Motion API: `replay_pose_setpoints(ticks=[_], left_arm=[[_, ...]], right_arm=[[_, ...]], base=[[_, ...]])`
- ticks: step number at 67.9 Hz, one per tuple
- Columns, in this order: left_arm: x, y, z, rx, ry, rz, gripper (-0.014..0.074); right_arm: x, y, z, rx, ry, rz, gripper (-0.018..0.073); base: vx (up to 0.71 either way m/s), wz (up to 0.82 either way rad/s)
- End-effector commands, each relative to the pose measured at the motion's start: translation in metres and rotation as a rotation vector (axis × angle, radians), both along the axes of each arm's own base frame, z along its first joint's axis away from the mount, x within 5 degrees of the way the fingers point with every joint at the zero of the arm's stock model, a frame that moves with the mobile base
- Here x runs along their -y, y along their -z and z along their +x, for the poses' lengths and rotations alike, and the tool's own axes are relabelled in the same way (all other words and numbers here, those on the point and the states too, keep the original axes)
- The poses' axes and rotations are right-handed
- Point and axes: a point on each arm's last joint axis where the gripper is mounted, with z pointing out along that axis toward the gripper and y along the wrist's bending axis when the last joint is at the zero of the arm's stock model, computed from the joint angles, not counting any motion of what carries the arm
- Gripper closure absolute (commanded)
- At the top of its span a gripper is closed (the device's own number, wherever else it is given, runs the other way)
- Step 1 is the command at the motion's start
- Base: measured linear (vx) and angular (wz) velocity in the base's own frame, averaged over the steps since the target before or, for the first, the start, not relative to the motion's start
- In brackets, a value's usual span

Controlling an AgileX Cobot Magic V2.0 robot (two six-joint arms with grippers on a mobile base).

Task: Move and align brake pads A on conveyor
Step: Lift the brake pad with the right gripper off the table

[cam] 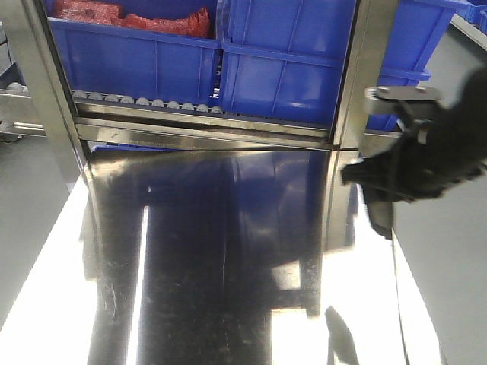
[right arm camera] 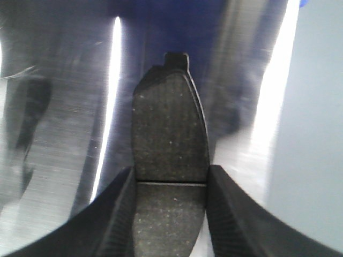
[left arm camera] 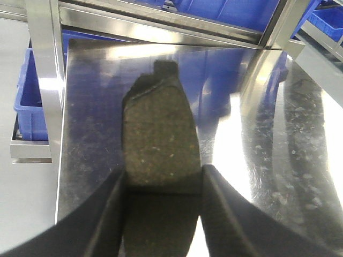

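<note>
Grip: left gripper (left arm camera: 163, 171) clamps pad (left arm camera: 161, 123), right gripper (right arm camera: 171, 170) clamps pad (right arm camera: 169, 123), both above table (left arm camera: 268, 160); carry level, lay parallel on conveyor.

Mirror-bright steel tabletop (cam: 213, 266) filled foreground, finely scratched, reflecting blue from above. Long white glare streaks (cam: 142, 258) ran along it. Behind stood steel-framed rack: row of small rollers (cam: 144, 101) carried blue plastic bins (cam: 289, 68); left bin held red bagged items (cam: 137, 19). Steel uprights (cam: 46, 91) flanked rack. Plain grey floor (cam: 23, 228) lay beside table. Another blue bin (left arm camera: 29, 101) sat lower, off table's left edge.
</note>
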Motion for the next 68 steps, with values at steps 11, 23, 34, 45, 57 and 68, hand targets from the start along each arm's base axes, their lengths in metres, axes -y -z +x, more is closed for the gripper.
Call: replay_pose_setpoints(ticks=[11, 23, 34, 45, 57, 68], left_arm=[[0.001, -0.014, 0.002, 0.096, 0.008, -0.028, 0.0603], [0.001, -0.014, 0.002, 0.096, 0.008, -0.028, 0.0603], [0.001, -0.014, 0.002, 0.096, 0.008, -0.028, 0.0603], [0.001, -0.014, 0.002, 0.096, 0.008, -0.028, 0.0603], [0.001, -0.014, 0.002, 0.096, 0.008, -0.028, 0.0603], [0.001, -0.014, 0.002, 0.096, 0.008, -0.028, 0.0603]], right_arm=[[0.029, -0.031, -0.080, 0.371, 0.008, 0.017, 0.0564], [0.039, -0.026, -0.137, 0.489, 0.014, 0.068, 0.0564], [0.047, -0.013, -0.178, 0.590, -0.001, 0.078, 0.0564], [0.053, 0.003, -0.211, 0.671, -0.024, 0.067, 0.0564], [0.058, 0.018, -0.235, 0.770, -0.035, 0.072, 0.0564], [0.060, 0.022, -0.247, 0.859, -0.029, 0.102, 0.0564]], base=[[0.00, 0.00], [0.00, 0.00], [0.00, 0.00], [0.00, 0.00], [0.00, 0.00], [0.00, 0.00]])
